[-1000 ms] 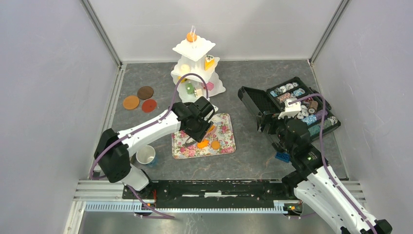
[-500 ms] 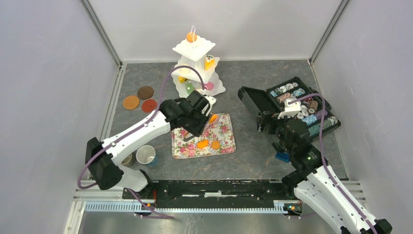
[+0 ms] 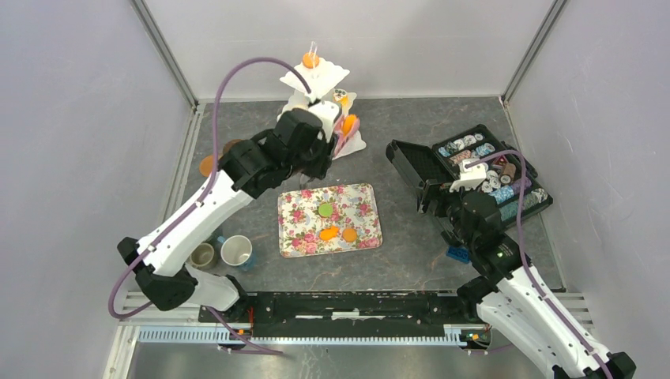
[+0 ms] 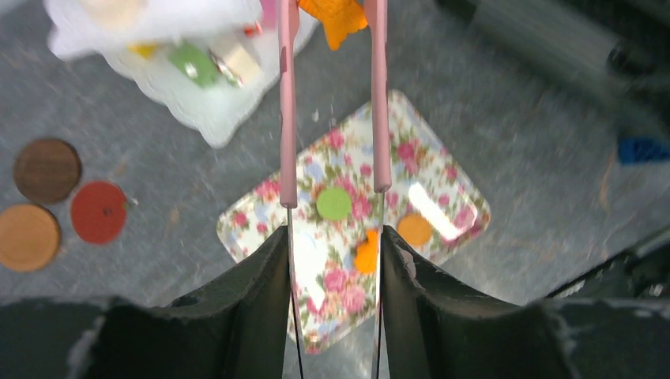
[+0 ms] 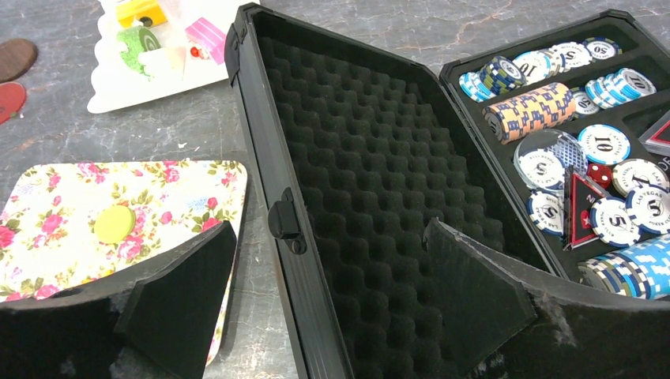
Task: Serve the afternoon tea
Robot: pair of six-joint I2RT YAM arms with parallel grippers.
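My left gripper point(image 3: 328, 130) point(image 4: 334, 233) is shut on pink tongs point(image 4: 288, 103). The tongs' tips pinch an orange star biscuit point(image 3: 348, 125) point(image 4: 338, 17) beside the middle tier of the white tiered stand point(image 3: 316, 79) point(image 4: 158, 24). Below, the floral tray point(image 3: 363, 205) point(image 4: 442, 181) carries a green disc biscuit point(image 3: 325, 209) point(image 4: 334, 204) and two orange biscuits point(image 3: 329, 233) point(image 3: 349, 234). Cakes sit on the stand's tiers. My right gripper point(image 5: 328, 229) stands open over the black case lid, with nothing between its fingers.
Brown point(image 4: 47, 170), red point(image 4: 98, 212) and orange point(image 4: 28, 237) saucers lie left of the stand. A tan cup point(image 3: 202, 255) and a white cup point(image 3: 236, 251) stand near the left arm's base. The open black case point(image 3: 490, 174) of discs sits right, with a blue brick point(image 3: 457, 254) in front of it.
My left arm has risen from the floral tray and swung back to the stand, carrying the orange biscuit in the tongs. The green disc now shows on the tray. The right arm is still.
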